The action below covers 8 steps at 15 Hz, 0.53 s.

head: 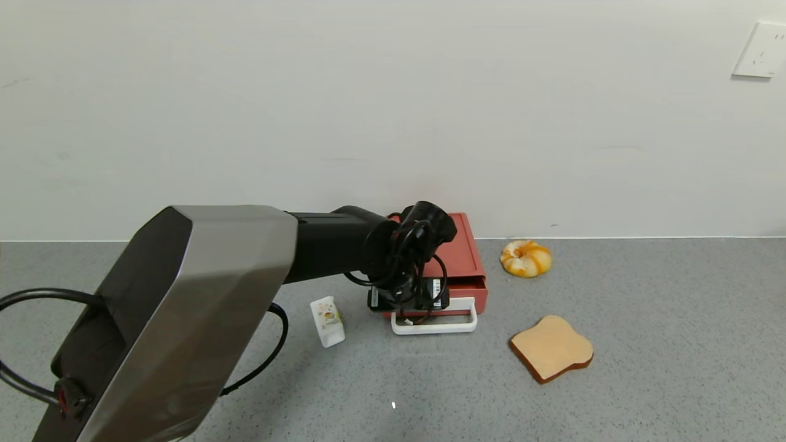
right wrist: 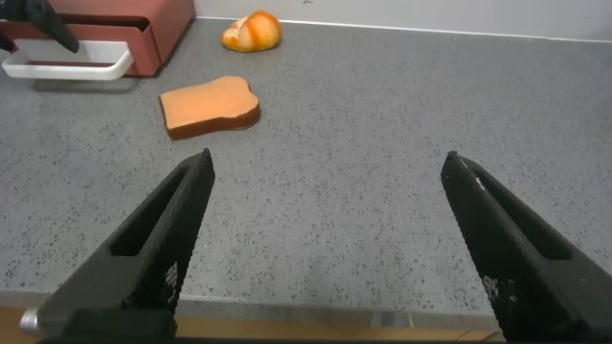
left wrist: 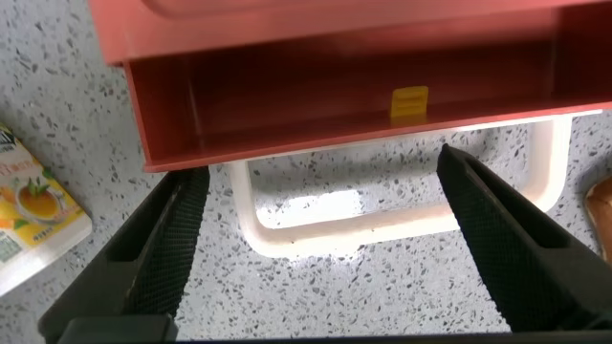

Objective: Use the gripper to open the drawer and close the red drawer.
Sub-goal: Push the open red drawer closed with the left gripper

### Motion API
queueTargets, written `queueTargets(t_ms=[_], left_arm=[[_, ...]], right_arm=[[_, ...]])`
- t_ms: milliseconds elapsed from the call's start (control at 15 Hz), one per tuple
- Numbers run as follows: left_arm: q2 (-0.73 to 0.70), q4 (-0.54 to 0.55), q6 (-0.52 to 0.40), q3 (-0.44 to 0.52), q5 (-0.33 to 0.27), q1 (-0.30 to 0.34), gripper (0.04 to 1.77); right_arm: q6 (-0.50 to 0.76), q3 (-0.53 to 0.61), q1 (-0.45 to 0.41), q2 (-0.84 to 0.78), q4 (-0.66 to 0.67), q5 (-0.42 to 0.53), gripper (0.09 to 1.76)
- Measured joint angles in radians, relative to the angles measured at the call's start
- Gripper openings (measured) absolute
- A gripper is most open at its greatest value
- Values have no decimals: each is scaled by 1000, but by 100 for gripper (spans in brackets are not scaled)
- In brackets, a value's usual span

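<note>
Grey speckled counter [head: 675, 344] against a plain white wall. Red drawer [head: 465, 258] sits at the back of the counter, touching or nearly touching the wall, its white loop handle [head: 435, 323] facing the robot.

Left gripper [head: 410, 299] hangs just over the handle at the drawer front. In the left wrist view its fingers [left wrist: 163, 250] stand wide apart, astride the handle [left wrist: 354, 225], with nothing between them. The tray's inside shows in the far part of that view; a small yellow tag lies in it. The tray sits partly open.

Right gripper [right wrist: 325, 248] is parked low over bare counter, well apart from the drawer, fingers spread, empty.

Also about: small carton [head: 327, 320] just beside the handle on the robot's left; bread slice [head: 551, 347] and bagel [head: 525, 258] to the right.

Handling, as judged:
- Rigid plastic box, likely light; it may skid whole on the smooth counter rather than let the tray slide.
- The wall should brace it on the push.
- Best hold: the middle of the handle's front bar, fingers closed across it, pull straight and level.
- Thin loop, smooth; an off-centre hold could twist the tray or slip.
</note>
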Motion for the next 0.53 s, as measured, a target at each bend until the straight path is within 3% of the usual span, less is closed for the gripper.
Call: queueTargets(t_ms=[533], left_arm=[[9,-51,38,-1,1,17,172]], right_arm=[[0,0,0,0,0,0,174]])
